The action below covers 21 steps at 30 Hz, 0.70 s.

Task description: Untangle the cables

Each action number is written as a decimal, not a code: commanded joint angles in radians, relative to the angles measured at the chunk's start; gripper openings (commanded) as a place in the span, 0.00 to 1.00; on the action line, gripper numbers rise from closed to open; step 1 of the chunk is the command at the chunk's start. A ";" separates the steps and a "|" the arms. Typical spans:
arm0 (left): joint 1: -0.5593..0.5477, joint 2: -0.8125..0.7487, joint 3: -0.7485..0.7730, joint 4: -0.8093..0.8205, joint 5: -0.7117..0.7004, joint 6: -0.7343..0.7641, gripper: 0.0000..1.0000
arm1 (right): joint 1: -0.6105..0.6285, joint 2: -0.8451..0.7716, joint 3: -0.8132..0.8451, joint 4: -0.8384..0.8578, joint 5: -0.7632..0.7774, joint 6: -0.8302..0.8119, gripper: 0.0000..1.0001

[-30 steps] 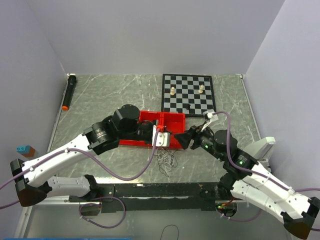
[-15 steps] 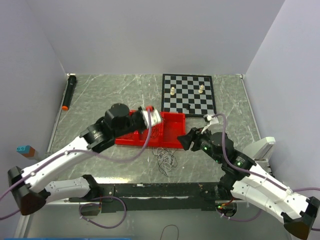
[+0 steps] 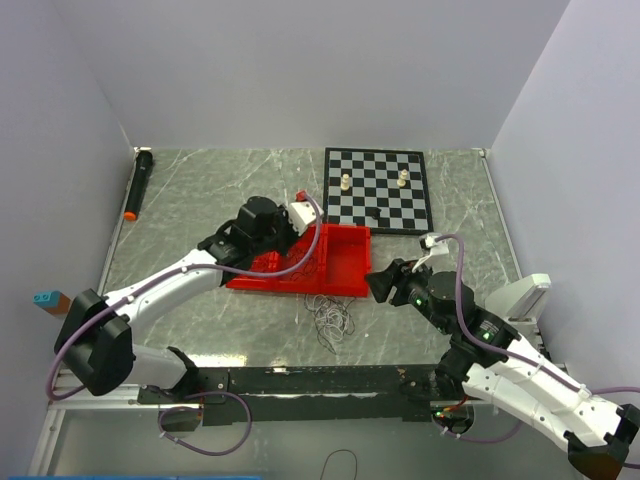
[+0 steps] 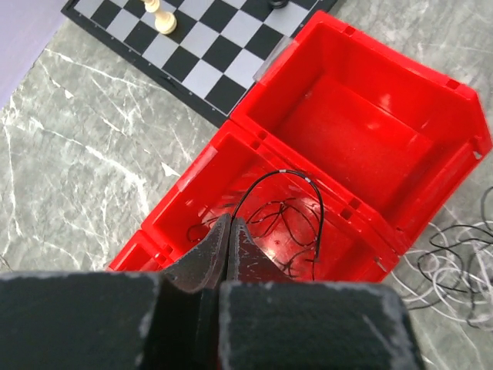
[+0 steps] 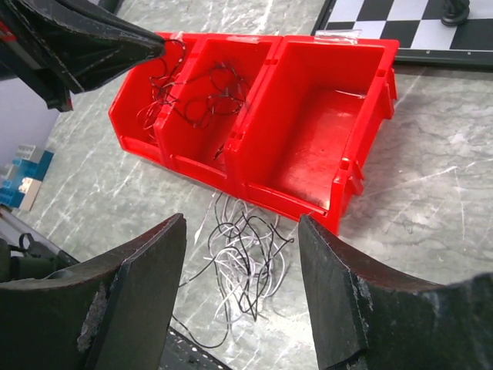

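Note:
A loose tangle of white and black cables [image 3: 330,318] lies on the table just in front of the red bin [image 3: 345,262]. More black cable [image 4: 285,223] is heaped in the bin's small compartments. My left gripper [image 4: 229,221] hangs over those compartments, shut on a black cable that arcs from its tip down into the heap. My right gripper [image 5: 241,223] stands open right of the bin's near corner. It faces the tangle on the table [image 5: 246,262], and its fingers touch nothing. The bin's large compartment [image 5: 323,146] holds nothing.
A chessboard [image 3: 377,188] with a few pieces lies behind the bin at the back right. A black cylinder with an orange end [image 3: 137,183] rests along the left wall. A white object [image 3: 525,295] sits by the right edge, and a blue block [image 3: 45,298] sits off the table at the left.
My left gripper has moved from the bin's near edge back over the bin, still shut, drawing a black cable with it. The right gripper has drawn back slightly towards the near side.

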 commanded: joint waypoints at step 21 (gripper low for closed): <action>-0.027 0.057 -0.084 0.197 -0.051 -0.067 0.73 | 0.005 -0.012 -0.037 0.009 0.014 0.007 0.67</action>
